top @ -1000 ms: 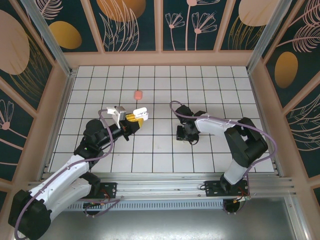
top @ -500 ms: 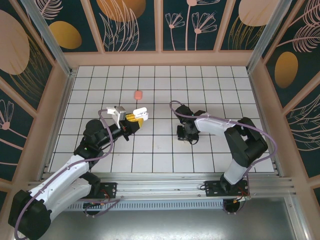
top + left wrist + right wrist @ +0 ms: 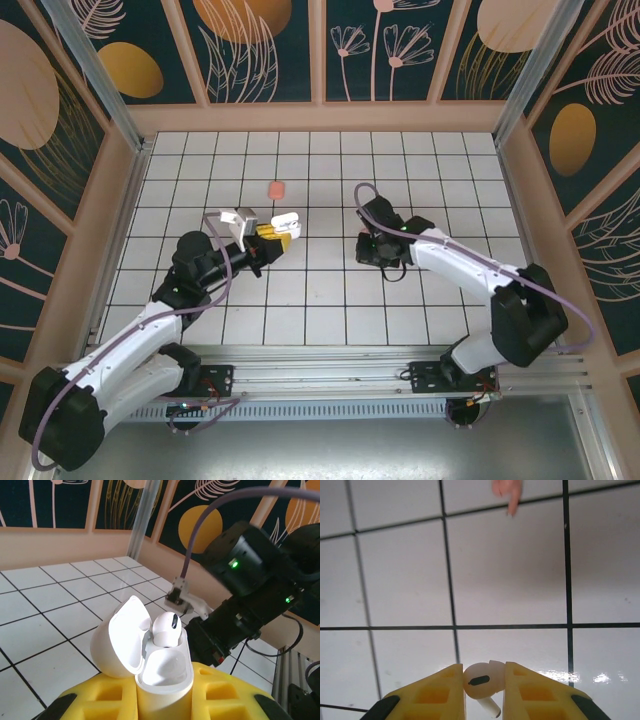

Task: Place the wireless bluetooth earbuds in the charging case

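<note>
Around the middle of the tiled table [image 3: 320, 300], my left gripper [image 3: 274, 234] clamps the open charging case [image 3: 165, 665], lid back to receive; my right gripper [image 3: 484, 682] pinches a white earbud [image 3: 479, 679], ready to carry across.

Open charging case [image 3: 150, 665] in left tool [image 3: 162, 696]; one earbud [image 3: 166, 628] inside

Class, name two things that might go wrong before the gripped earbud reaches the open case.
The right gripper pinches the white earbud by its head, stem hanging free: it may slip or twist. The charging case in the left gripper holds a seated earbud: a misaligned approach might knock it.
</note>
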Motion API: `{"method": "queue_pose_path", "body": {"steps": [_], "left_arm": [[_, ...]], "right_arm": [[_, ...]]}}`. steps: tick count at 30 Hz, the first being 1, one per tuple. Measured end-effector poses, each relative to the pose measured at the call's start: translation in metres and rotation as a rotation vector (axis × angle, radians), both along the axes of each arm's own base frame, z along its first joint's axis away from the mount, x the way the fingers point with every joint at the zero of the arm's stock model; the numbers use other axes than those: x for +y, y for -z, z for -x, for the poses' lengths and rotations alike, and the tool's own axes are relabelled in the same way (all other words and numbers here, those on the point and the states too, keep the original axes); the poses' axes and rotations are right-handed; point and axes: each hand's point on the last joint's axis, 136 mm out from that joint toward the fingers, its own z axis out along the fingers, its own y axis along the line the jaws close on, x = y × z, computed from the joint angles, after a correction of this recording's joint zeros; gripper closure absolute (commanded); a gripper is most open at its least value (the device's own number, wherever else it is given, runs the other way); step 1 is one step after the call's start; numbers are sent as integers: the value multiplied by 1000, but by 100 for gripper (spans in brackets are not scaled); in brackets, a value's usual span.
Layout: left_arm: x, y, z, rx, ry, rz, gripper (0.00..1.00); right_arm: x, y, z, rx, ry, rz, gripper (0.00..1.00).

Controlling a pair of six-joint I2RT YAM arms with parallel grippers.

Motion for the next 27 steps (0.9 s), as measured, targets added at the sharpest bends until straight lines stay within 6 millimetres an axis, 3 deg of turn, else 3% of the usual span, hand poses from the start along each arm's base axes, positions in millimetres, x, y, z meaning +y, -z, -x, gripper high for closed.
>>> {"method": "queue_pose_path", "body": {"steps": [7, 15, 21, 27], "left_arm": [[-9, -5, -8, 14, 28, 7, 100], [-25, -21, -14, -6, 61, 29, 100], [-45, -31, -13, -46, 84, 22, 100], [-54, -29, -13, -78, 64, -4, 100]], "right_arm": [[-3, -68, -5, -173, 32, -115, 82], [-4, -165, 1, -449, 30, -341, 85], [22, -208, 18, -565, -57, -417, 85], [48, -253, 36, -697, -154, -474, 85]]}}
